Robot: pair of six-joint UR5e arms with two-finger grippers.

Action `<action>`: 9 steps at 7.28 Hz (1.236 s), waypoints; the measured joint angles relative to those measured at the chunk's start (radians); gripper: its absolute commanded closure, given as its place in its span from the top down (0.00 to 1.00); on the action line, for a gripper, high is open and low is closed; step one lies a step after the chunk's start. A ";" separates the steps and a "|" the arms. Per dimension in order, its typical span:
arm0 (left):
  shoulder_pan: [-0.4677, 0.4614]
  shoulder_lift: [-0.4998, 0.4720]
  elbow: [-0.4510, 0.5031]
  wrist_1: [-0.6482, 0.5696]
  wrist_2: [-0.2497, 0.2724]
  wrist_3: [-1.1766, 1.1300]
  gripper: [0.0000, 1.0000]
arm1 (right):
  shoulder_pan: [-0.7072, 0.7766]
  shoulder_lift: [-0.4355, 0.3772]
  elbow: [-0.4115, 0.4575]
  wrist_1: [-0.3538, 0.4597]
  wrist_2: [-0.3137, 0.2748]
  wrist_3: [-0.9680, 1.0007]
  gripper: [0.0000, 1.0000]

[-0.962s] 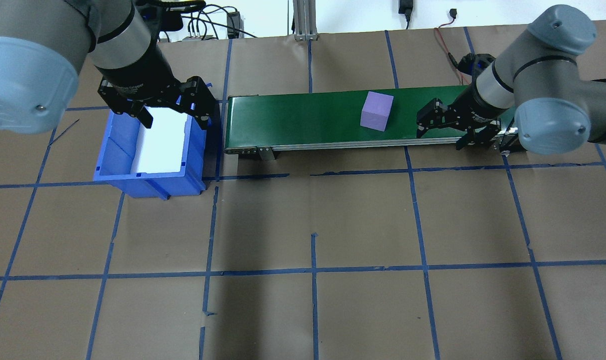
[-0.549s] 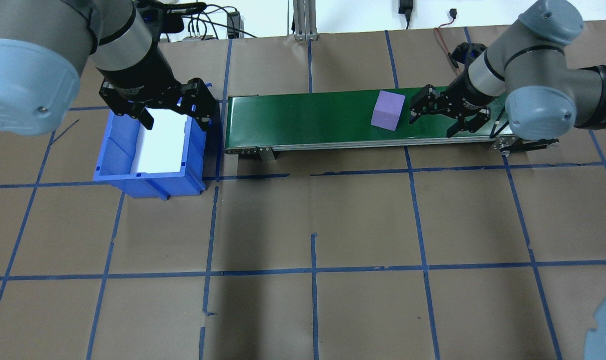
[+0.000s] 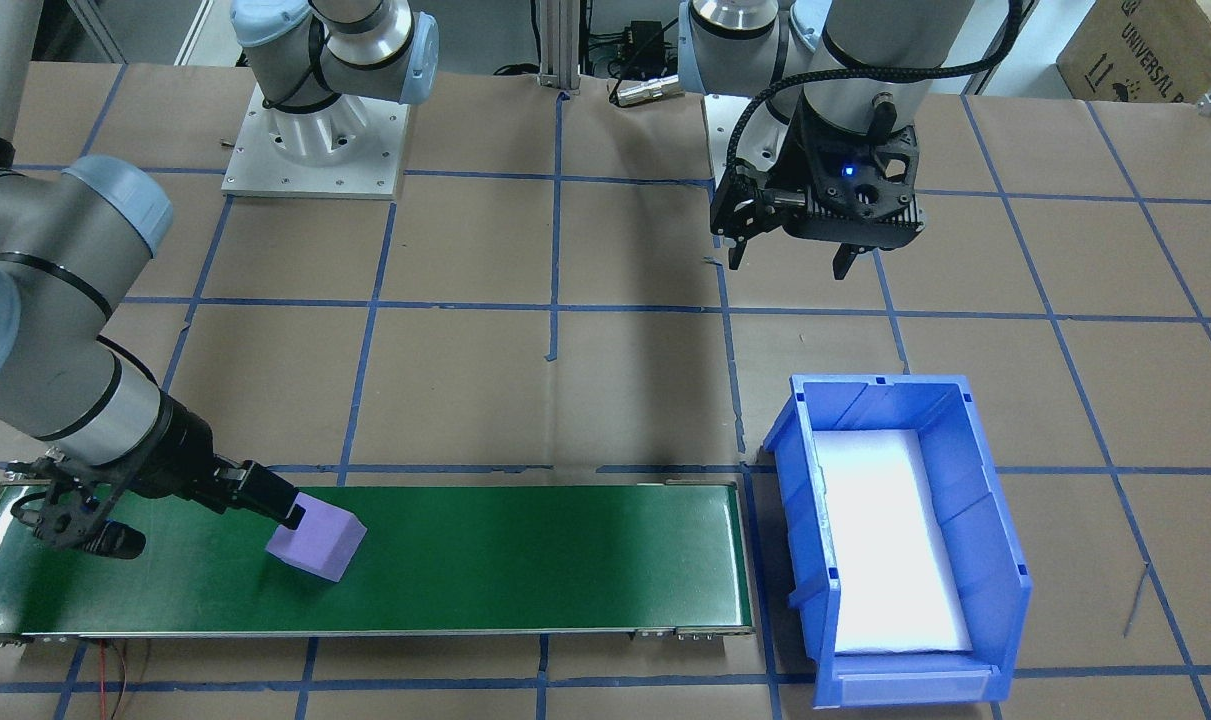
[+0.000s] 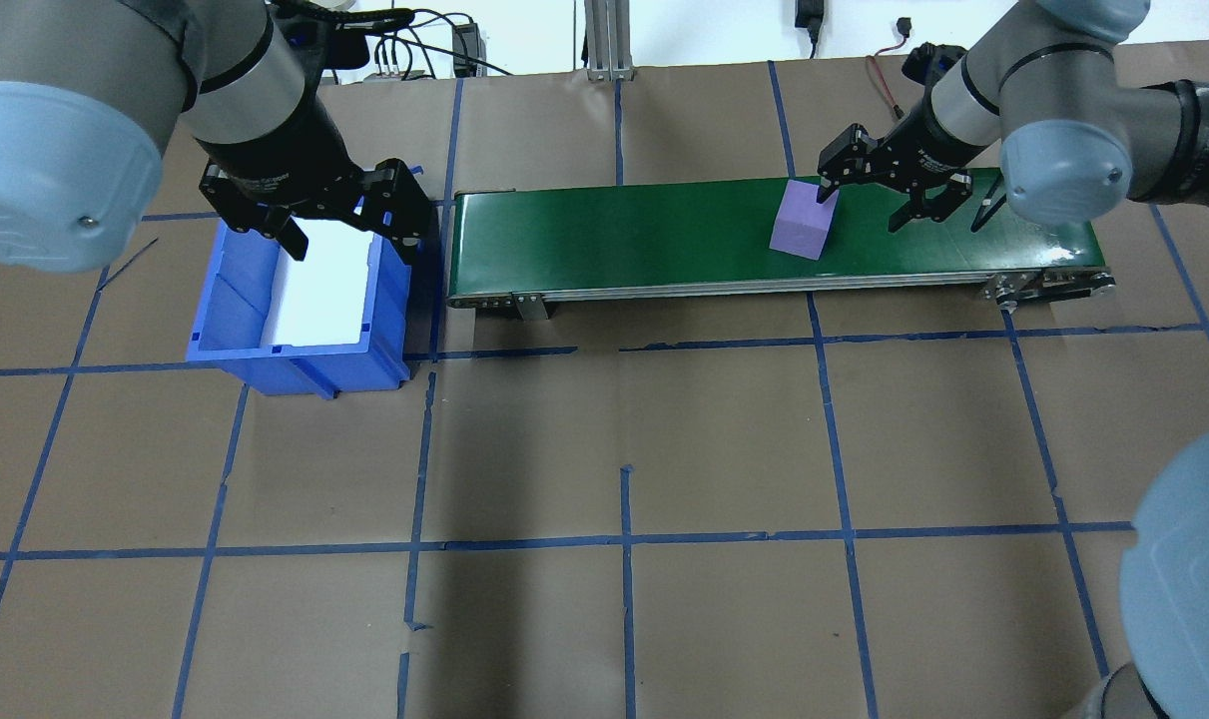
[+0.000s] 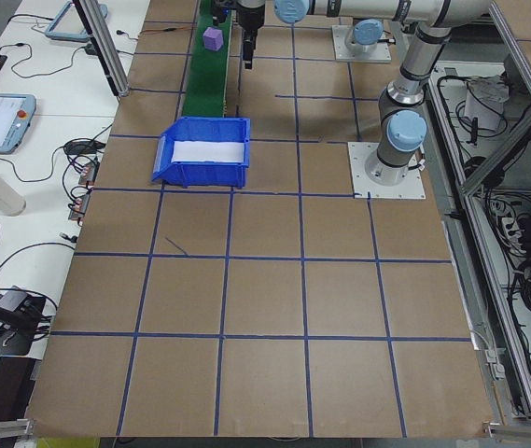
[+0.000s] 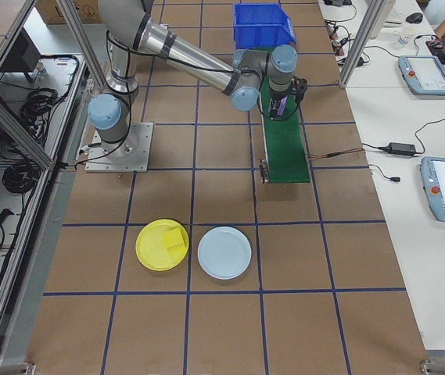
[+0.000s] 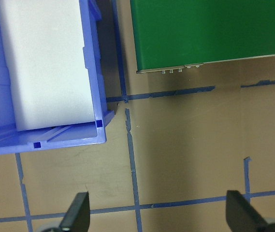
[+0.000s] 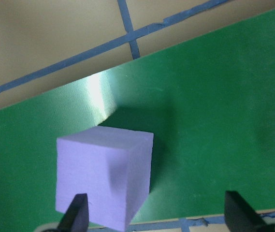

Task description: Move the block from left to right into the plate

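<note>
A purple foam cube (image 4: 802,225) rests on the green belt of a narrow conveyor (image 4: 664,240) toward its end on the robot's right, standing on a desk covered in brown paper marked with a grid of blue tape (image 4: 624,449). The right end effector (image 4: 879,195) is low over the belt with its two fingers spread wide; one fingertip (image 3: 290,515) hovers above the cube, while the other finger (image 3: 115,543) stands apart over bare belt, so nothing is gripped. In the right wrist view the cube (image 8: 103,179) fills the lower left and one fingertip overlaps its near face. The left end effector (image 3: 790,250) hangs above the desk just on the robot's side of a blue rectangular plastic bin (image 3: 1005,560), its fingers wide apart and empty; the left wrist view shows the bin's corner (image 7: 98,130), the white sheet lining its floor (image 7: 45,63) and the near end of the conveyor (image 7: 209,34). The bin sits just beside the conveyor end on the robot's left. The small round yellow plastic plate (image 6: 145,254) lies on the desk well apart from the conveyor, beyond its right end, with a yellow block (image 6: 171,241) on it, and a round pale blue plate (image 6: 224,252) lies just beside it.
</note>
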 measured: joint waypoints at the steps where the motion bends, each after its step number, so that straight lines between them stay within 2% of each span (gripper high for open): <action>1: 0.000 0.000 -0.001 0.000 0.000 0.000 1.00 | 0.000 0.024 -0.021 0.000 0.000 0.018 1.00; 3: 0.000 0.000 -0.001 -0.001 0.001 0.000 1.00 | -0.001 0.055 -0.040 0.000 0.008 0.044 0.99; 4: 0.000 0.000 -0.002 -0.001 0.001 0.000 1.00 | -0.001 0.073 -0.048 0.000 0.014 0.052 0.93; 6: 0.000 0.000 -0.003 -0.002 0.001 0.000 1.00 | -0.001 0.096 -0.050 -0.003 0.014 0.049 0.46; 8: 0.000 0.000 -0.003 -0.002 0.001 0.000 1.00 | -0.003 0.093 -0.056 -0.003 0.002 -0.018 0.38; 9: 0.000 0.000 -0.003 -0.002 0.001 0.000 1.00 | -0.006 0.078 -0.056 -0.003 -0.031 -0.078 0.39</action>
